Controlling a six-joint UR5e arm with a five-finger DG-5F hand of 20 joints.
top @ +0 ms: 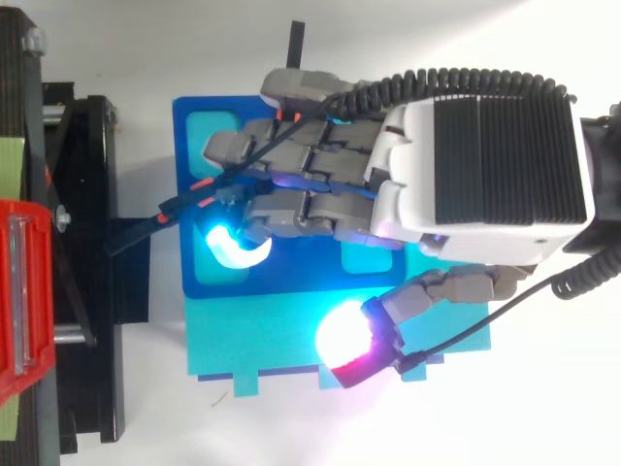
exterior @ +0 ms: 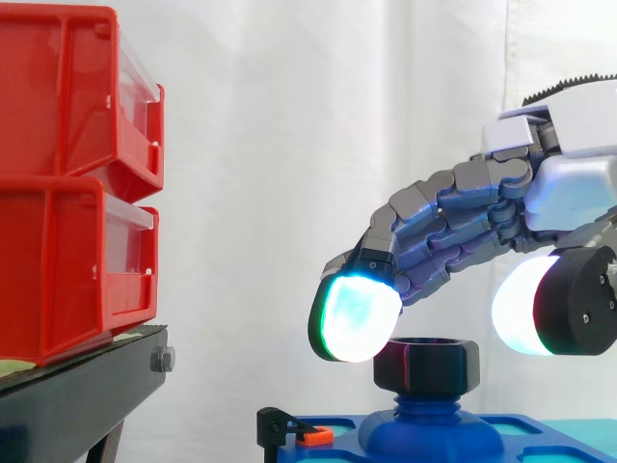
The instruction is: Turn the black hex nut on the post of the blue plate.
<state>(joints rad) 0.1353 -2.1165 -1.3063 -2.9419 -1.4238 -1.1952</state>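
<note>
Black hex nut (exterior: 427, 365) is seen in the side view seated on the blue post (exterior: 429, 410), which rises from the blue plate (top: 301, 282) low in the picture, at about 5 o'clock from its centre. The nut is upright on the post, with its flat faces turned to the camera.

The robot hand (exterior: 569, 183) is brought in from 3 o'clock and is held above the nut. Its fingers (exterior: 453, 227) are stretched out and gently bent downward toward 8 o'clock, and nothing is gripped by them: the robot hand is open. One glowing cyan-white fingertip pad (exterior: 359, 316) is placed at the nut's 10 o'clock, just beside its upper edge; whether the pad touches the nut cannot be told. The thumb pad (exterior: 521, 307), glowing white, is kept at the nut's 2 o'clock, apart from it.

In the top view the blue plate is laid over a teal plate (top: 252, 340), whose edge is shown at 6 o'clock. The fingers are spread over the middle of the blue plate, and the nut is hidden beneath them.

Red bins (exterior: 77, 183) are stacked on a black stand (exterior: 77, 395) at 9 o'clock, well apart from the nut. A black clamp (exterior: 278, 424) with an orange part (exterior: 314, 437) is fixed at the blue plate's near-left edge.
</note>
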